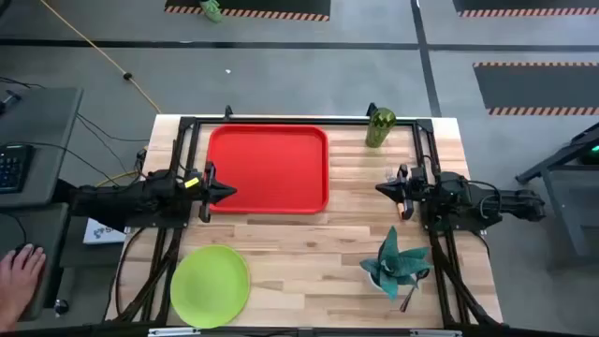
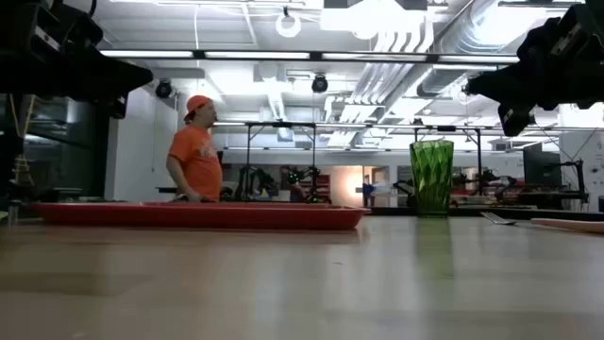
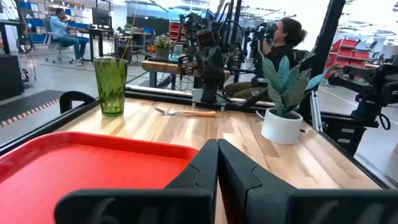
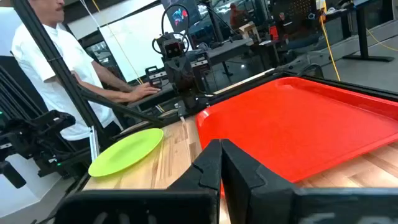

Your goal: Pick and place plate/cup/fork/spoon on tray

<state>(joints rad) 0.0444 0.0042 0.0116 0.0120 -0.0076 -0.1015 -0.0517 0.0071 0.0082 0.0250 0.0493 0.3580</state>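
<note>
Waiting bare, the red tray sits at the far middle of the table with none of the 4 items on it, so I judge the task to be at its very start. The lime-green plate lies flat at the near left corner, well apart from the tray. The cup stands upright just beyond the tray's far right corner. The fork lies on the wood under the right arm; the spoon cannot be made out for certain. The left gripper hovers over the tray's left edge, fingers pressed together; the right gripper hangs right of the tray, likewise closed. Next, 1 gripper must open and descend on a first item.
</note>
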